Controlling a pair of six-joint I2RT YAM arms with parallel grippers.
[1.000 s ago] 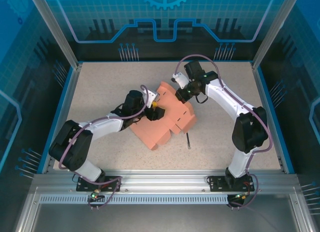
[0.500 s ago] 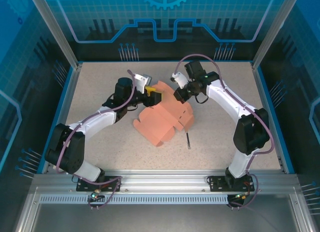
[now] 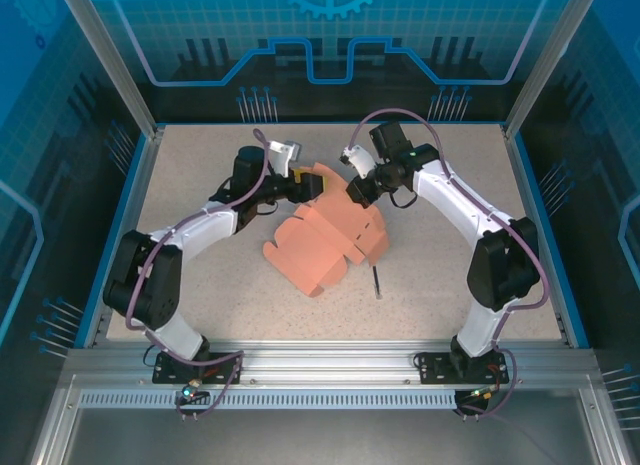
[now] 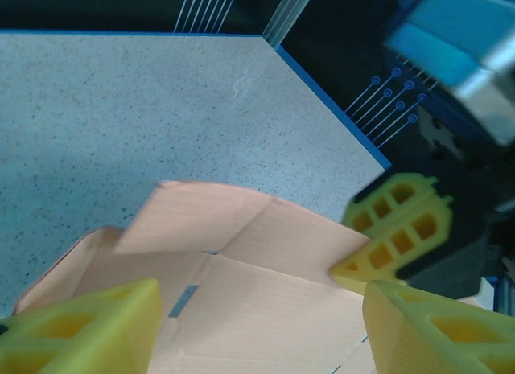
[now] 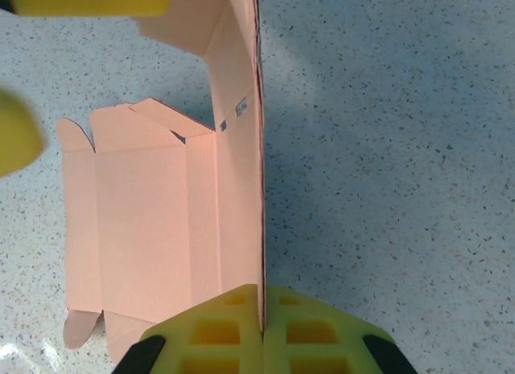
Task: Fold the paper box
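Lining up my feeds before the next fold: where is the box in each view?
Top external: box at centre.
Left wrist: box lower middle.
Right wrist: box left half.
Shared landmark: right gripper pinching the box's edge.

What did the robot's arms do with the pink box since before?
The left gripper, jaws open, swung from the middle of the paper box to its far edge. The right gripper stayed clamped on that far edge. The box hardly shifted; the thin dark stick stayed put.
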